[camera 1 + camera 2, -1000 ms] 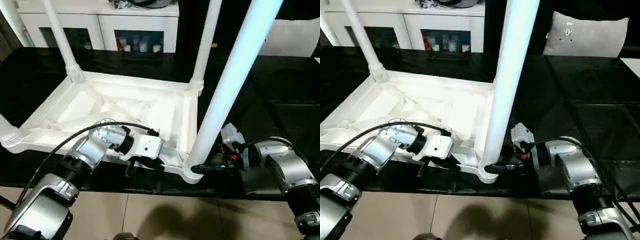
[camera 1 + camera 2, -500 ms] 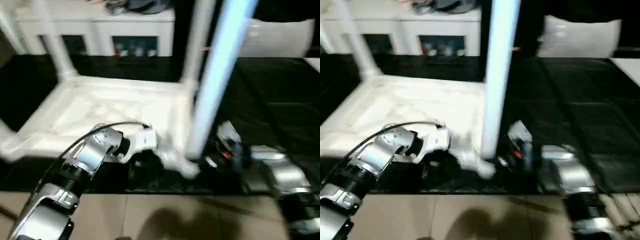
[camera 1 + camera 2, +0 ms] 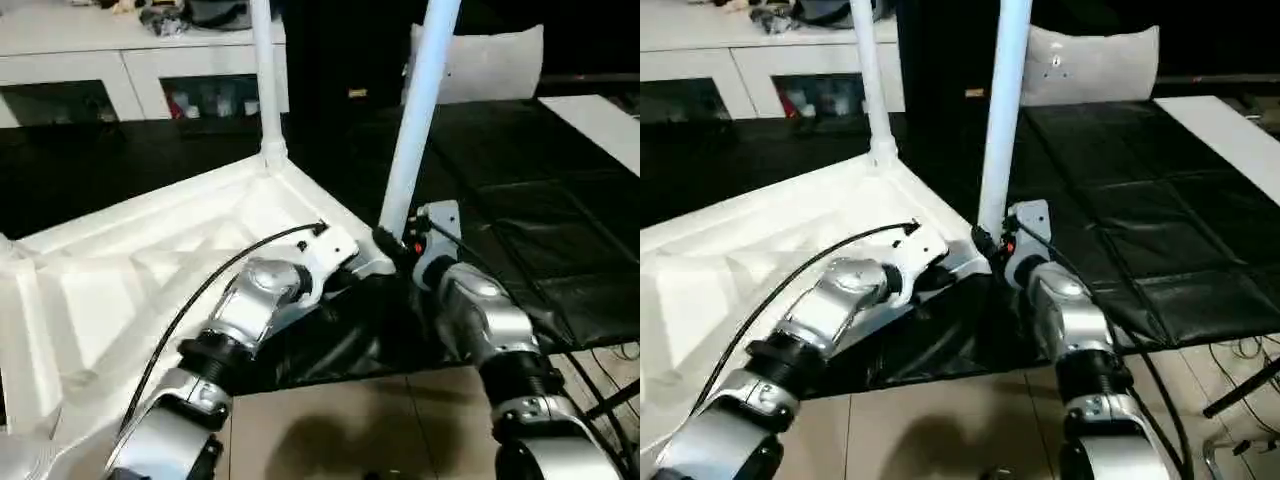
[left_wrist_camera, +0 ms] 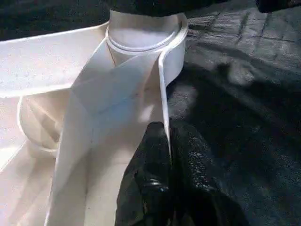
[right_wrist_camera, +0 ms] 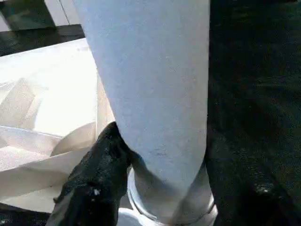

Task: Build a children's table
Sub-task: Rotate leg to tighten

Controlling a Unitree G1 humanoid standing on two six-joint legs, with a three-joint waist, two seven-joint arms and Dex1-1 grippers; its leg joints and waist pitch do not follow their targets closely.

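gripping the ribbed white table's (image 3: 120, 290) thin rim, left jaws pinch; right jaws clasp a smooth round leg (image 5: 155, 94).

Cabinet (image 3: 140, 70) behind table (image 3: 120, 270) — pillow (image 3: 480, 60) right.

It looked like a home living room: behind the black quilted mat (image 3: 520, 200) stood a low white cabinet (image 3: 140, 75) with glass doors and clutter on top, a pale cushion (image 3: 485, 62) beside it.

Head views look down over both forearms; wrist views sit close at the table corner (image 4: 141, 42)
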